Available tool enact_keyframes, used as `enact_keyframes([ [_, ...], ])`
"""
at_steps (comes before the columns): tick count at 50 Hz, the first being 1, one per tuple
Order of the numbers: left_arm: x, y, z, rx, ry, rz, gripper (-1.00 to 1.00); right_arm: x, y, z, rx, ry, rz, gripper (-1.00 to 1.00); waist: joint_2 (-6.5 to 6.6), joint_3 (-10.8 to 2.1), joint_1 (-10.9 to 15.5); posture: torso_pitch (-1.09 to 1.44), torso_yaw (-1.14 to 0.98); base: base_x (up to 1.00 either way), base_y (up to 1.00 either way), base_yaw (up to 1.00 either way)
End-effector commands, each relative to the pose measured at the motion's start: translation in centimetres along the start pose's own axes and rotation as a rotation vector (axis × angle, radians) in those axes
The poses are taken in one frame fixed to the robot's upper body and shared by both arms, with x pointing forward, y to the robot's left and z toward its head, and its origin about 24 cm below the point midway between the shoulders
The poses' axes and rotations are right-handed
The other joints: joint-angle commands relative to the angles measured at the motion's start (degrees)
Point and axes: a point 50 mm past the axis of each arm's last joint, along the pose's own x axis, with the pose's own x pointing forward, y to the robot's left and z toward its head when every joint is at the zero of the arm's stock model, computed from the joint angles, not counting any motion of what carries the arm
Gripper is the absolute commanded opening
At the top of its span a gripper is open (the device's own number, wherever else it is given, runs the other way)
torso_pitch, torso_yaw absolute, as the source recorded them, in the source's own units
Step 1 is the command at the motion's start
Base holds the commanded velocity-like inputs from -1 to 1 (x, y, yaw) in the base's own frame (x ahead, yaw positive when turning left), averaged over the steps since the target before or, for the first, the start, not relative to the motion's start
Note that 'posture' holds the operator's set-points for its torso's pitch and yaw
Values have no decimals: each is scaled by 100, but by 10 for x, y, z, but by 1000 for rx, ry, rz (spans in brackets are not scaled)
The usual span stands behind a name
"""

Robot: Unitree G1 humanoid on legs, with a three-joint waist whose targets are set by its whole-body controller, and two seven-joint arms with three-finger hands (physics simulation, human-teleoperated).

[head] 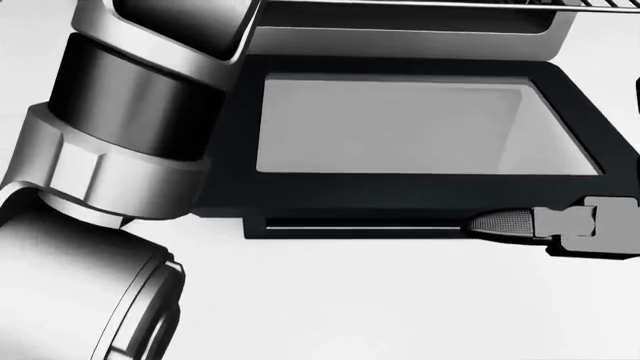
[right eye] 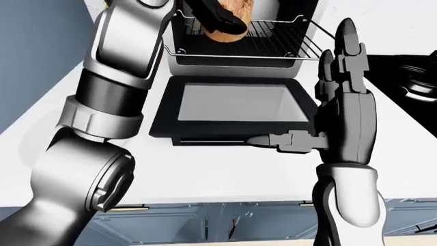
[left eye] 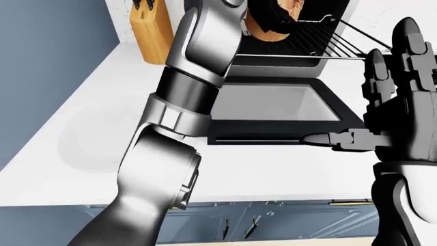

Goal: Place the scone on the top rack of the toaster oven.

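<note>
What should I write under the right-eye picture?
Left hand holds the scone over the toaster oven's rack.

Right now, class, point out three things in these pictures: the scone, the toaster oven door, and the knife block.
scone (right eye: 229,32): right-eye view, its tan underside above the rack.
toaster oven door (right eye: 235,102): right-eye view, its glass pane.
knife block (left eye: 153,33): left-eye view, its wooden side.

1. The left arm is reaching up and away, toward the top of the right-eye view.
2. The left hand is closing its dark fingers around something.
3. The right hand is standing flat, fingers pointing up, thumb sticking left.
</note>
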Motion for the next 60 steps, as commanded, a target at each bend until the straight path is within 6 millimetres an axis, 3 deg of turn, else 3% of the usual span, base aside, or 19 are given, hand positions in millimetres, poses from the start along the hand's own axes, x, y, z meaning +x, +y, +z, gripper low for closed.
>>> enact_keyframes([
  [1, -4, 14, 21, 24, -79, 55, -4, 0, -2, 11, -9, -72, -11, 100, -28, -150, 0, 0, 0, 0, 0, 0],
  [4, -4, 14, 21, 27, -79, 55, -2, 0, -2, 11, -9, -72, -12, 100, -27, -150, 1, 0, 0, 0, 0, 0],
  [9, -4, 13, 20, 27, -78, 52, 25, -1, -1, 10, -9, -69, -10, 100, -26, -151, 0, 0, 0, 0, 0, 0],
  [13, -4, 13, 20, 27, -77, 52, 32, -1, -1, 10, -6, -68, -10, 100, -25, -153, 0, 0, 0, 0, 0, 0],
  [16, -4, 12, 20, 26, -77, 48, 56, -1, -1, 10, -10, -68, -9, 100, -25, -151, 1, 0, 0, 0, 0, 0],
  [17, -5, 12, 20, 27, -77, 50, 76, -1, -1, 10, -10, -67, -9, 100, -24, -151, 0, 0, 0, 0, 0, 0],
  [19, -5, 12, 20, 28, -76, 49, 73, -1, -1, 10, -9, -66, -8, 100, -24, -151, -1, 0, 0, 0, 0, 0],
  [20, -5, 12, 20, 26, -76, 50, 94, -1, -1, 10, -9, -65, -8, 100, -24, -151, -1, 0, 0, 0, 0, 0],
  [39, -17, 17, 31, -7, -99, 46, 75, 1, 0, 10, -11, -65, -8, 100, -17, -139, -3, 0, 0, 0, 0, 0],
  [52, -49, 29, 41, -14, -113, 77, 68, 1, 2, 8, -7, -63, -3, 100, 8, -114, -15, 0, 0, 0, 0, 0],
  [60, -66, 43, 28, -32, -88, 139, 69, 2, 3, 9, -8, -64, -1, 100, 23, -102, -16, 0, 0, 0, 0, 0],
])
